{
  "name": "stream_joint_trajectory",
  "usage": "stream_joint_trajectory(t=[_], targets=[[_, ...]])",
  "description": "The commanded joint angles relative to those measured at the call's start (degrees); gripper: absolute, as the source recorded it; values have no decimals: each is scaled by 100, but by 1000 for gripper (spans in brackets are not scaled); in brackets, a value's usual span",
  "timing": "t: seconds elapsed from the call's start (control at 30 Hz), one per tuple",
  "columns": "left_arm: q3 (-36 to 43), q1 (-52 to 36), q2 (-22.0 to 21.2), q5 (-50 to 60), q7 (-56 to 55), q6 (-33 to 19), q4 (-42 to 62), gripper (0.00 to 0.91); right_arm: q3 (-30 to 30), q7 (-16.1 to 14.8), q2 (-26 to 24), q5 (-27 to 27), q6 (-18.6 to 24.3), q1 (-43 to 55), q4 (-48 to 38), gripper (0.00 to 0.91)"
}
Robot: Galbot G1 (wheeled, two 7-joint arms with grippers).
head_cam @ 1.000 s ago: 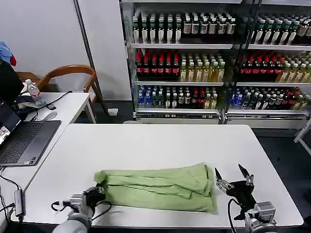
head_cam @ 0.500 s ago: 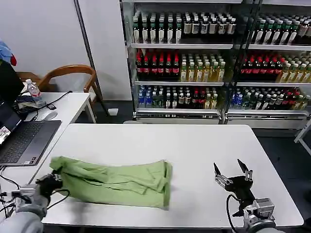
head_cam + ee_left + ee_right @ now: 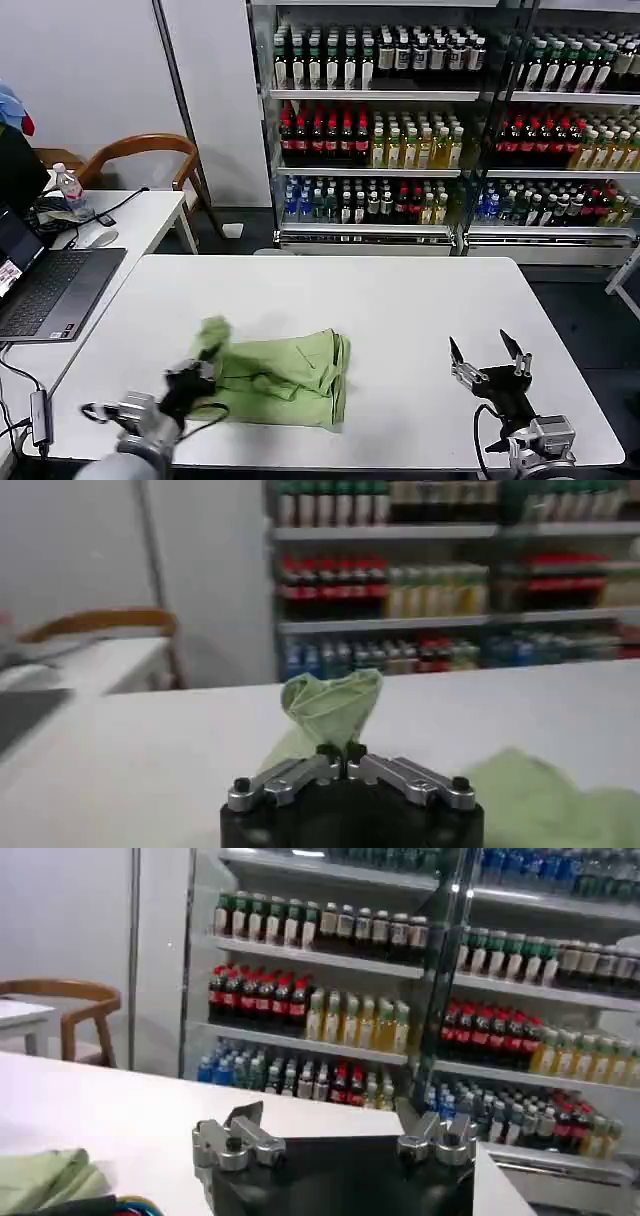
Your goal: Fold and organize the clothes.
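Note:
The clothes are one light green shirt [image 3: 285, 375] lying bunched on the left half of the white table [image 3: 400, 300]. My left gripper [image 3: 196, 377] is at the shirt's left end, shut on a pinch of its fabric, and that end stands raised in a peak [image 3: 212, 334]. In the left wrist view the gripper [image 3: 342, 752] holds the twisted green cloth [image 3: 330, 702] between closed fingertips, with more of the shirt [image 3: 535, 790] lying beyond. My right gripper [image 3: 487, 358] hovers open over bare table to the shirt's right. It holds nothing in the right wrist view [image 3: 330, 1120], where the shirt's edge [image 3: 40, 1180] shows.
A laptop [image 3: 50, 290] and a water bottle [image 3: 68, 188] sit on a side table at the left, with a wooden chair [image 3: 140, 150] behind. Shelves of drink bottles [image 3: 440, 130] line the back. The white table's far and right parts lie bare.
My left gripper first dragged the shirt to the left, then came back right with the shirt's left end, bunching it into a raised peak. The right gripper has barely moved.

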Motion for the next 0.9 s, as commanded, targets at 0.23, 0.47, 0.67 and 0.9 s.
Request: stream_joint_trajectory(t=[0.23, 0.47, 0.67, 0.9], targets=[[1782, -885, -406, 479, 342, -509, 610, 40, 165, -2, 109, -196, -8, -242, 48, 907], [1774, -1288, -433, 469, 354, -462, 1094, 71, 181, -4, 99, -212, -17, -252, 82, 907], [1989, -1383, -579, 468, 332, -578, 1173, 907, 170, -8, 108, -212, -17, -227, 61, 907], [2089, -1381, -646, 418, 554, -1159, 1247, 907, 174, -64, 68, -193, -28, -208, 81, 907]])
